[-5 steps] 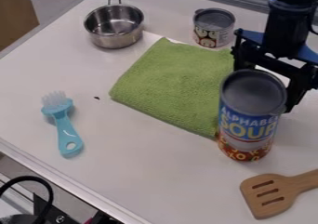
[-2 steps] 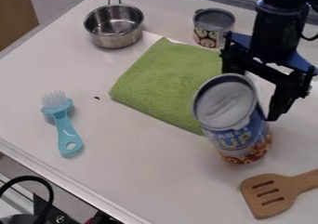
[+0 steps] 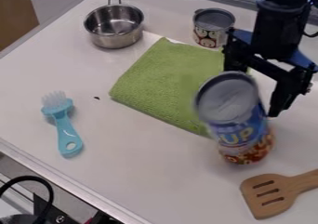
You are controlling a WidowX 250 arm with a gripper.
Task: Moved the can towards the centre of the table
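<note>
The soup can was on the right side of the table, just beside the near right edge of the green towel in the view. It lay on the near side of the fingers and a little to their left, so the coming move turned on that offset: the push or carry, as I judged it, had to go left, towards the middle.

The can was not upright. Its long axis slanted — base to the right, lid tipped over to the left — and it seemed to balance on the rim of its base.

The fingers hung wide apart, one at the far left behind the lid, the other to the right of the can's body. They did not look clamped on anything. Whether either pad touched the can I could not tell, since the can hid part of them.

With the lid already leaning towards the centre, a push high on the body could well have toppled it; lower contact looked safer. The wooden spatula lay near and to the right of the base, apart from it, and seemed clear of a leftward path.
</note>
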